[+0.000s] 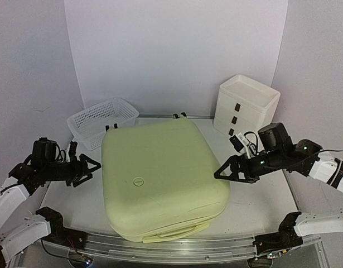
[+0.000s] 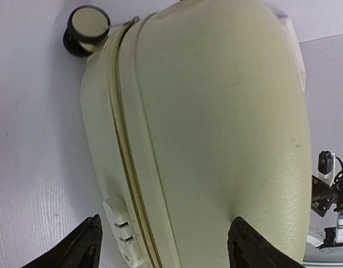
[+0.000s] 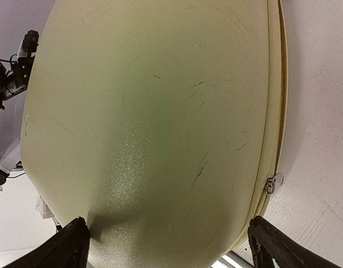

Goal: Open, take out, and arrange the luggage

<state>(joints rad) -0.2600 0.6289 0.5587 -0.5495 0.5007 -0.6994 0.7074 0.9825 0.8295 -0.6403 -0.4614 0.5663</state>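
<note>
One shut luggage (image 1: 160, 176) lies flat in the middle of the surface (image 1: 260, 209), wheels at the far end.
The left tool (image 1: 96, 169) is spread wide just beside its left side. A white mesh basket (image 1: 101, 120) sits far left. The right tool (image 1: 220, 172) is also spread wide, its tips at the luggage's right side. A white drawer box (image 1: 246, 106) stands far right.
</note>
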